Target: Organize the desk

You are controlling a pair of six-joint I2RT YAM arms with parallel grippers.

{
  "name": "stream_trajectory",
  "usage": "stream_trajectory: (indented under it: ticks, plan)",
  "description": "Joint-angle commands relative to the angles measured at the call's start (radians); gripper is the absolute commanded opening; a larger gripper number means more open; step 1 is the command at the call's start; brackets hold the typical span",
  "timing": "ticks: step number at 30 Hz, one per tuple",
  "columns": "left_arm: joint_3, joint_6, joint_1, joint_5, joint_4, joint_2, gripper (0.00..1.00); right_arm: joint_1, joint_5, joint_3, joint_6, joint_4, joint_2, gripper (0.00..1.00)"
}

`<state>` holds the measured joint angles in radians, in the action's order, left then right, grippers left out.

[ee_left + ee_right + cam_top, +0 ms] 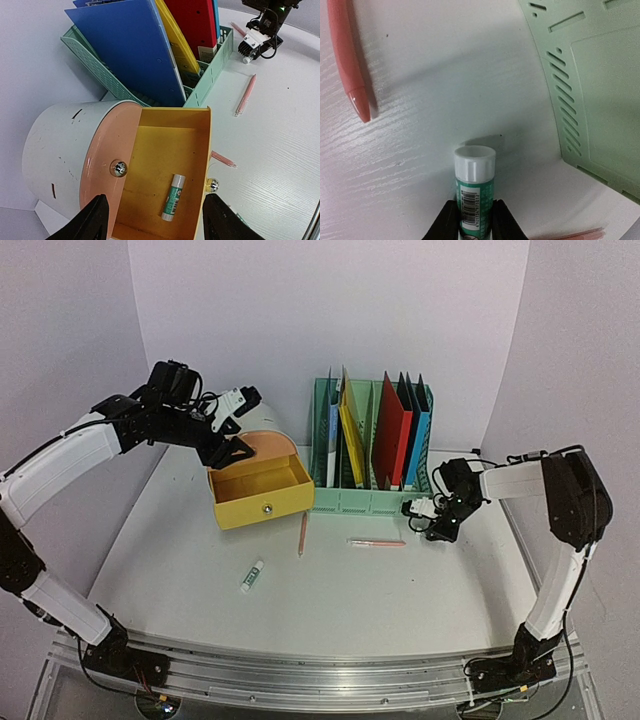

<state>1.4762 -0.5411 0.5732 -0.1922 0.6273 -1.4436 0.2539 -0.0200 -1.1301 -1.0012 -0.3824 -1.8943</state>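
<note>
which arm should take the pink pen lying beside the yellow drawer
Left, probably. The left gripper is open and empty above the yellow drawer, near that pink pen. The right gripper is shut on a glue stick.

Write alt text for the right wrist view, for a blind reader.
The right gripper clamps a green glue stick with a white cap over the white desk. A pink pen lies at upper left, a mint-green rack at right.
</note>
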Motion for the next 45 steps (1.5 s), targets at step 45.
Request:
stream_trajectory:
  ticks: [45]
  plan:
    - [-0.003,0.717,0.278,-0.61,-1.151,-0.14,0.66,0.439,-0.554,-0.103,0.661,0.662,0.606,0.0]
